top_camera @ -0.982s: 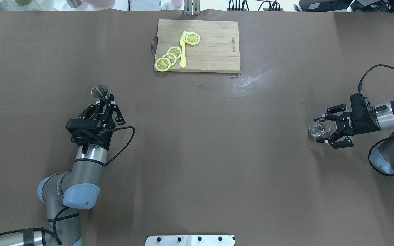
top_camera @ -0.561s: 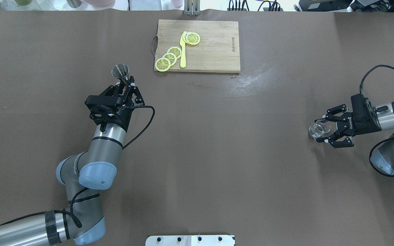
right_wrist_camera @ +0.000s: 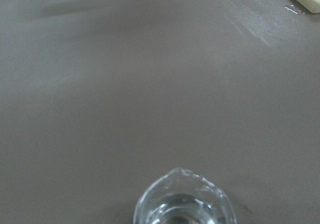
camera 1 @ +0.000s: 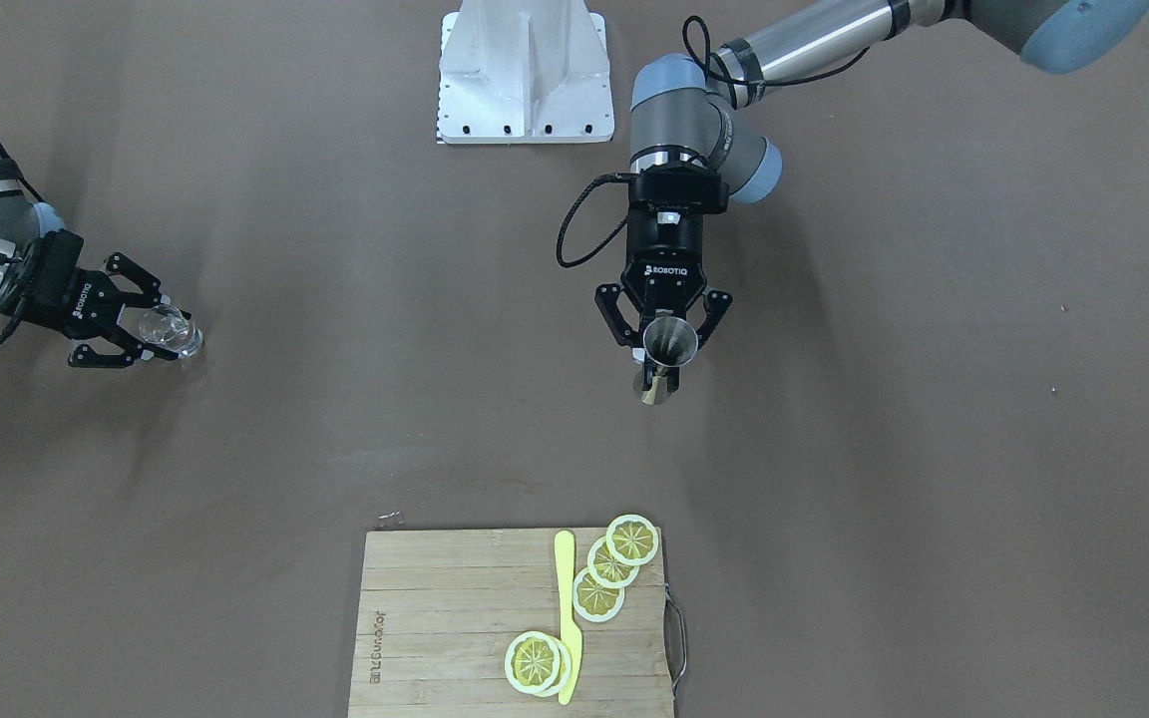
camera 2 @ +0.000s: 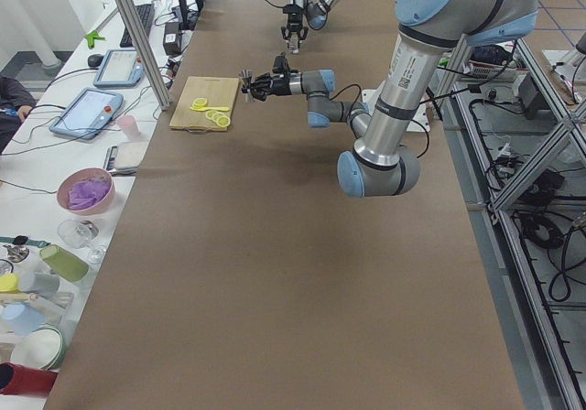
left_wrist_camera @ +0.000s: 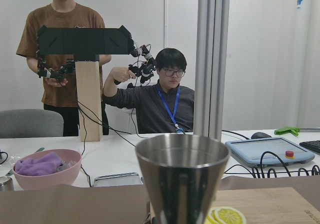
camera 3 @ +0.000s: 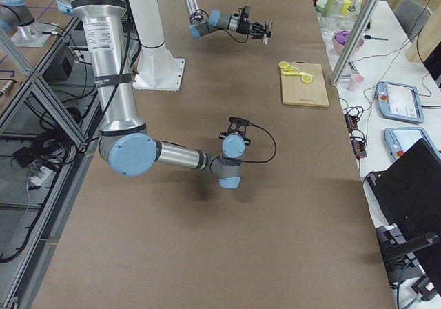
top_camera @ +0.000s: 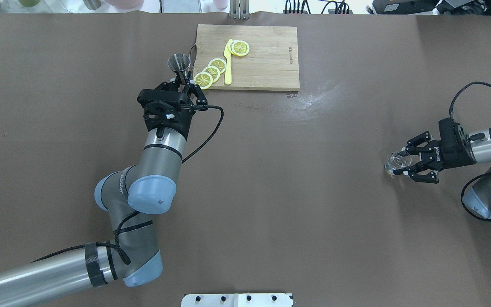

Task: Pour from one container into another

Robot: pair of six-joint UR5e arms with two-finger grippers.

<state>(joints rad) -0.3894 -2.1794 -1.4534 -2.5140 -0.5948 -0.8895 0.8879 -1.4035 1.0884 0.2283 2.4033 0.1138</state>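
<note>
Your left claw (top_camera: 181, 82) grips the steel jigger (top_camera: 179, 62) upright near the cutting board (top_camera: 267, 64), likely to avoid spilling; your right claw (top_camera: 400, 162) clasps the glass beaker (top_camera: 397, 160), well apart from the board.

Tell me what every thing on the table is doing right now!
metal cup: upright, held up in the left end effector.
glass beaker: upright, gripped by the right end effector.
lemon slices: lying on the cutting board.
yellow knife: flat on the cutting board, among the lemon slices.
</note>
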